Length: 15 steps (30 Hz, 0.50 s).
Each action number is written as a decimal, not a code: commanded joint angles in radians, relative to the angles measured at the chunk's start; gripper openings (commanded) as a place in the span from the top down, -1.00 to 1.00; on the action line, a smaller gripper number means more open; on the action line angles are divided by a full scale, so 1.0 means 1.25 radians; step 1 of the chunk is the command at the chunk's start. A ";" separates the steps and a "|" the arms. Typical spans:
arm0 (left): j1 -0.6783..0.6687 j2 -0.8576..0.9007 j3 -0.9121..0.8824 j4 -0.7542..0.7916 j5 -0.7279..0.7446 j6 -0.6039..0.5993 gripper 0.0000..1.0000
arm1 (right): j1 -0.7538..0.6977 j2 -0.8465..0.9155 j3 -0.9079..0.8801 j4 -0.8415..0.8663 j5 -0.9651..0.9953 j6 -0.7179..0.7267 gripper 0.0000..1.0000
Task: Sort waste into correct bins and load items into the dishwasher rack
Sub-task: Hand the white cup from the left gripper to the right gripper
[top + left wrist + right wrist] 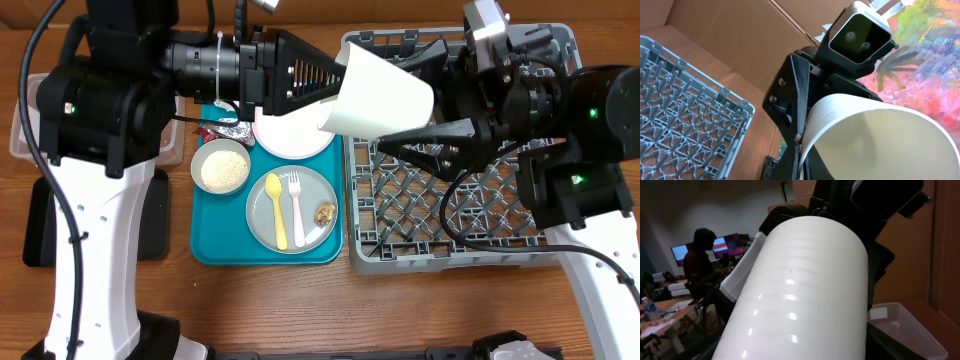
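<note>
Two pincers are flanking the small white cup (380, 95), which is hanging in the air above the left edge of the dishwasher rack (480, 215), well clear of its pegs. I am watching the left pincer (330, 75) reaching in from the side away from the rack. Its tips are hiding behind the cup's wall, so I cannot tell whether it is gripping. The right pincer (398, 100) is reaching in from over the rack with its two fingers standing wide. One is lying along the cup's far edge and one along its near edge, with the cup's end sitting between them. Whether they are pressing on it I cannot tell either.

From the left wrist camera I am looking into the cup's open mouth (875, 140), with the other arm's wrist right behind it and the rack (685, 110) lying below to the left. From the right wrist camera the cup's ribbed outer wall (800, 290) is filling most of the frame, and the clear tub (910, 325) is showing low beyond it.

Just left of the rack, the teal tray (215, 235) is resting on the tabletop (300, 310). It is carrying a plate (310, 185) nearest the rack, holding the yellow spoon (275, 205), the white fork (296, 205) and the brown lump (325, 213). Farther from the rack the grey bowl (197, 165) is holding rice (222, 168). A second plate (290, 135) and the foil wrapper (232, 130) are lying at the tray's far end, partly under the left arm.
</note>
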State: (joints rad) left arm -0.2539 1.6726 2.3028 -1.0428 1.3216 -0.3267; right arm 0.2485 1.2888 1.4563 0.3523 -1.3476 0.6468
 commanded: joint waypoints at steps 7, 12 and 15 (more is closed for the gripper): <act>-0.002 0.032 -0.004 -0.018 -0.125 0.016 0.92 | 0.037 -0.028 0.018 0.052 -0.054 0.008 -0.66; -0.002 0.032 -0.004 -0.018 -0.167 0.016 0.92 | 0.037 -0.028 0.018 0.053 -0.073 0.007 -1.00; -0.002 0.032 -0.004 -0.019 -0.168 0.016 0.92 | 0.037 -0.028 0.018 0.053 -0.074 0.007 -1.00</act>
State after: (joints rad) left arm -0.2604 1.6650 2.3104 -1.0626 1.2728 -0.3119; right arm 0.2626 1.2900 1.4563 0.3927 -1.3609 0.6624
